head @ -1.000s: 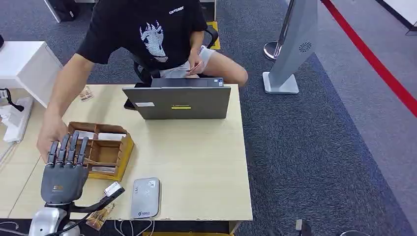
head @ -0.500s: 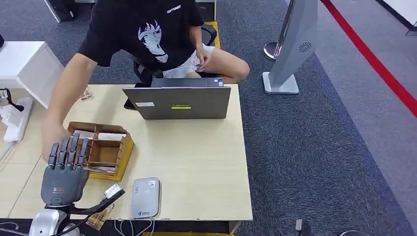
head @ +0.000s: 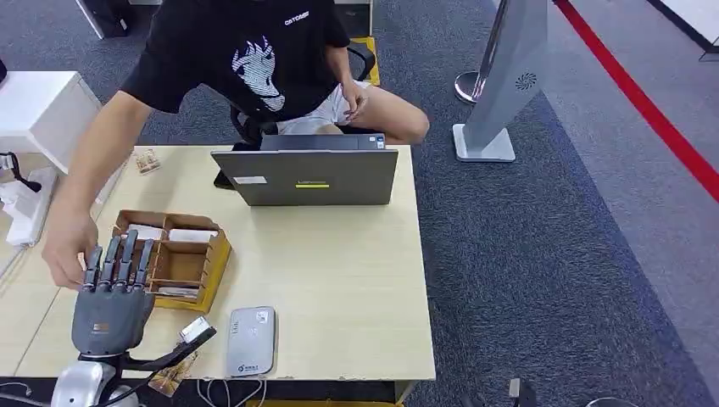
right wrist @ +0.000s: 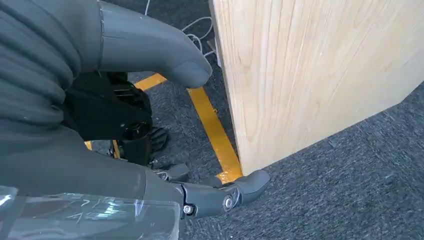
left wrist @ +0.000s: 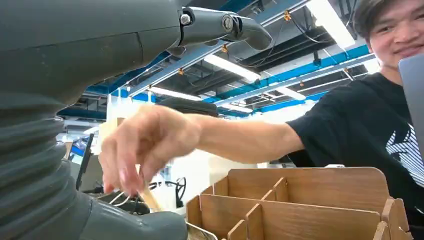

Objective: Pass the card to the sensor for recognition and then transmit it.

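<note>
My left hand [head: 112,298] hovers open at the table's front left, fingers stretched out flat over the left edge of the wooden box [head: 180,258]. A person's hand [head: 69,248] hangs just left of my fingers. In the left wrist view that person's hand [left wrist: 145,145] pinches a thin tan card [left wrist: 148,199] between my thumb [left wrist: 125,225] and my fingers [left wrist: 220,24]; the card touches neither. The grey-white sensor [head: 251,341] lies flat near the front edge, right of my left hand. My right hand [right wrist: 90,170] hangs open beside the table's wooden side [right wrist: 310,75], holding nothing.
A grey laptop [head: 309,176] stands open at the table's [head: 348,280] far edge, with a seated person [head: 254,51] behind it. The wooden box [left wrist: 300,205] has several compartments. A black arm with a small camera sticks out from my left wrist. A grey stand [head: 500,85] stands on the carpet.
The person's hand has moved from the box's left corner out to the left of my fingers. My left hand has stayed still.
</note>
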Robot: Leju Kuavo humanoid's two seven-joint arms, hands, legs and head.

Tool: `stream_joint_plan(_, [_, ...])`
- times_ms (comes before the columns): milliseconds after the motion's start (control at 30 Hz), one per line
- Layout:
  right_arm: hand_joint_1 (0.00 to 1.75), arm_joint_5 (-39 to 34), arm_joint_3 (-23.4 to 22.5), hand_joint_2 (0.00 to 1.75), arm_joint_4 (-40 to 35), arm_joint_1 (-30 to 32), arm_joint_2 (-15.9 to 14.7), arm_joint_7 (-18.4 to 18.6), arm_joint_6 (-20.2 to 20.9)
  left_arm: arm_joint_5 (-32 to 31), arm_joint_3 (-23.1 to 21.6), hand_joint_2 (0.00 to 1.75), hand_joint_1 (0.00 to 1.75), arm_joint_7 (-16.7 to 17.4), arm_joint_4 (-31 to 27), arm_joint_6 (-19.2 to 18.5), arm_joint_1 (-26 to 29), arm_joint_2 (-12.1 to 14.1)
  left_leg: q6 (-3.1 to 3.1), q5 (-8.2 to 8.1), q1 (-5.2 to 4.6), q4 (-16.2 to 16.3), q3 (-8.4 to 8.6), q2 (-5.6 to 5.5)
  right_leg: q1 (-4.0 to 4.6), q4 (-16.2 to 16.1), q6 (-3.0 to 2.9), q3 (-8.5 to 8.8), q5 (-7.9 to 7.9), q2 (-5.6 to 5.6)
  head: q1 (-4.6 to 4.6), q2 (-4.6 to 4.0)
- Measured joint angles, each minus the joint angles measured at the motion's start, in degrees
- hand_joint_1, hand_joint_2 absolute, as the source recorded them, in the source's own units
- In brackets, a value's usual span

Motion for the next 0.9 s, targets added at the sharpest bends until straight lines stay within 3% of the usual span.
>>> stream_joint_plan(367, [0.00,0.0,0.0,1.75,0.0,0.1,0.0,0.0,0.0,0.1,0.0,1.75,0.00,0.0,0.2,-0.7,0.6,-0.3,0.00,0.00,0.00,0.0,0.00,0.00,0.00,0.0,0.00,0.00,0.00,0.00,0.02,0.00])
stream_joint_plan(900, [0.00,0.0,-0.1,1.75,0.0,0.1,0.0,-0.2,0.0,1.0,0.0,1.75,0.00,0.0,6.3,-0.7,0.7,-0.2,0.00,0.00,0.00,0.0,0.00,0.00,0.00,0.0,0.00,0.00,0.00,0.00,0.02,0.00])
